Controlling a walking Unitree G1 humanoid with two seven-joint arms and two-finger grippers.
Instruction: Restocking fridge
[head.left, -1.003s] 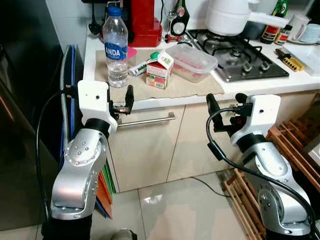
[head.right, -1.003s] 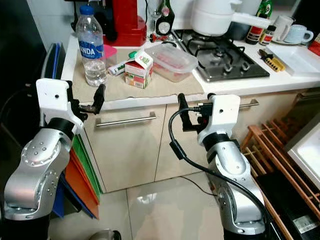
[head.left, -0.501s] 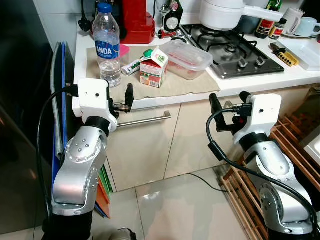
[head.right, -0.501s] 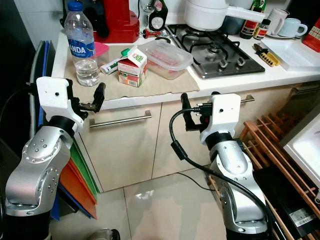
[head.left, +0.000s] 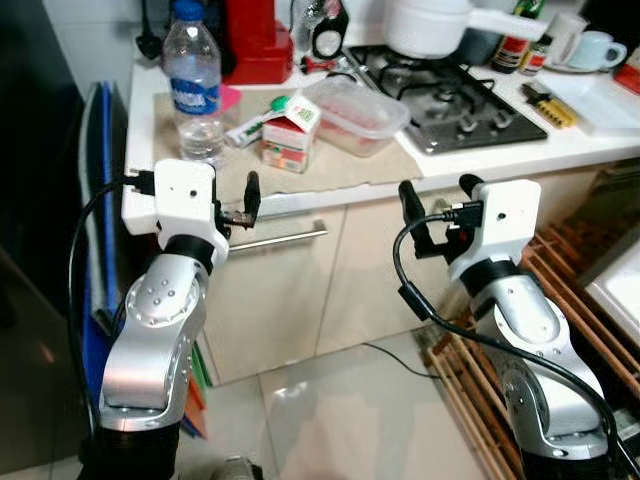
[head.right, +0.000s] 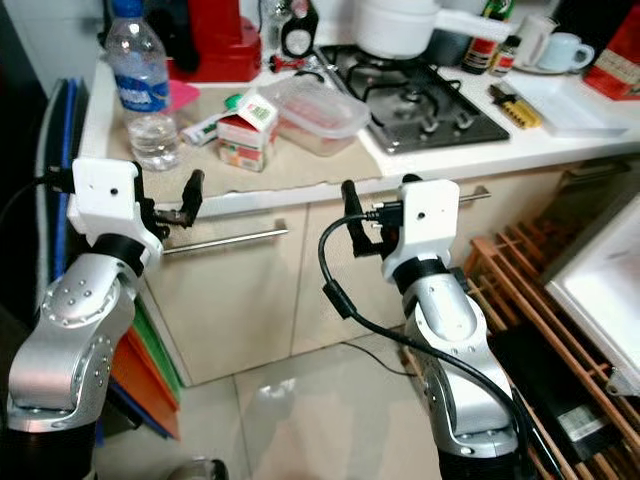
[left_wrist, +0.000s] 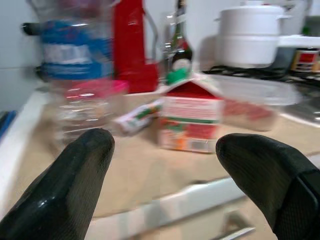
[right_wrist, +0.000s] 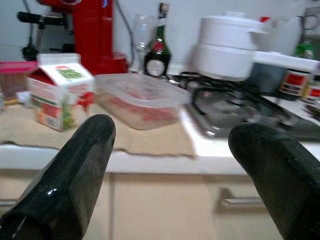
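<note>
A gabled cardboard carton (head.left: 289, 141) stands upper left of centre on a beige cloth (head.left: 340, 165) on the desk (head.left: 520, 150), between a ribbed clear plastic bottle (head.left: 195, 85) and a lidded clear tub (head.left: 357, 113). Both grippers, left (head.left: 240, 205) and right (head.left: 436, 215), hover above the desk edge, black fingers spread, holding nothing.

Two silver, rounded arm shells are showing small dark screw holes, each ending in a white boxy wrist block. The left gripper (head.left: 243, 203) and right gripper (head.left: 437, 212) are wearing long black fingers (glossy, rounded tips). Black cables are looping beside both wrist blocks.
</note>
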